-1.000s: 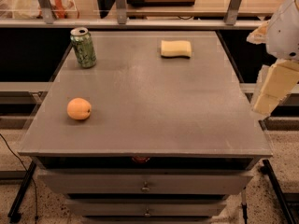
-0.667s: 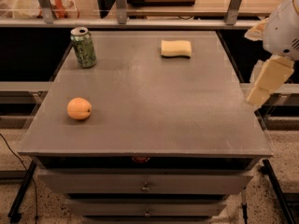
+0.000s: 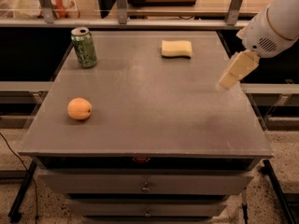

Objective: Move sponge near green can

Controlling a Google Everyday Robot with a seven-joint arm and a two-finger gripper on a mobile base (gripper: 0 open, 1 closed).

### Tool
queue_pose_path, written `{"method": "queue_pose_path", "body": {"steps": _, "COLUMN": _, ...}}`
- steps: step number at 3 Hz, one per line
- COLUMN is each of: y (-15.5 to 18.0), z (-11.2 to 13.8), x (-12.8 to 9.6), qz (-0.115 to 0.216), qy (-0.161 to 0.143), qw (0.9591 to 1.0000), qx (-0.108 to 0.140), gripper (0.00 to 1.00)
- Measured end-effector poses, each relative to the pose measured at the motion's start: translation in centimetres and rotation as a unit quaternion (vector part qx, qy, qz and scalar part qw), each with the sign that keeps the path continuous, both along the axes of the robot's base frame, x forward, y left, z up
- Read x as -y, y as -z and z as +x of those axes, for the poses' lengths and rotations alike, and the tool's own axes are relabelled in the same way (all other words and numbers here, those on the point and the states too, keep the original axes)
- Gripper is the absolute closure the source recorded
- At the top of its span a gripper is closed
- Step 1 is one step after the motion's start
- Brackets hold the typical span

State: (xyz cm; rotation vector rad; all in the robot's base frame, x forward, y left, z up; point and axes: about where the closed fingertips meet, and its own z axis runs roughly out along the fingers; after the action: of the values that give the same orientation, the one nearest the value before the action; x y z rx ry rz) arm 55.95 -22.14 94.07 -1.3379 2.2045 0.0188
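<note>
The tool is hovering over the surface's right edge, holding nothing; it is wide open. The sponge is lying at the far side, well apart from the can, which is standing upright at the far left. A shallow grip is likely risking the soft sponge slipping out, and carrying it too far could be tipping the can. No writing is showing readably on the can.

Dim room; overhead light lays a soft sheen on the table; the gripper, above its right edge, shows pale.

Table — can, sponge, orange — hand over right edge.
</note>
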Motion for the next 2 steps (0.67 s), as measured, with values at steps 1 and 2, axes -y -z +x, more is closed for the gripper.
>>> {"method": "queue_pose_path", "body": {"steps": 1, "y": 1.85, "z": 4.28, "x": 0.39, "qz": 0.026, "qy": 0.071, "qw": 0.9971, "qx": -0.011, "gripper": 0.0}}
{"method": "queue_pose_path", "body": {"steps": 2, "y": 2.05, "z": 4.32, "x": 0.25, "qz": 0.04, "qy": 0.096, "qw": 0.9944, "qx": -0.021, "gripper": 0.0}}
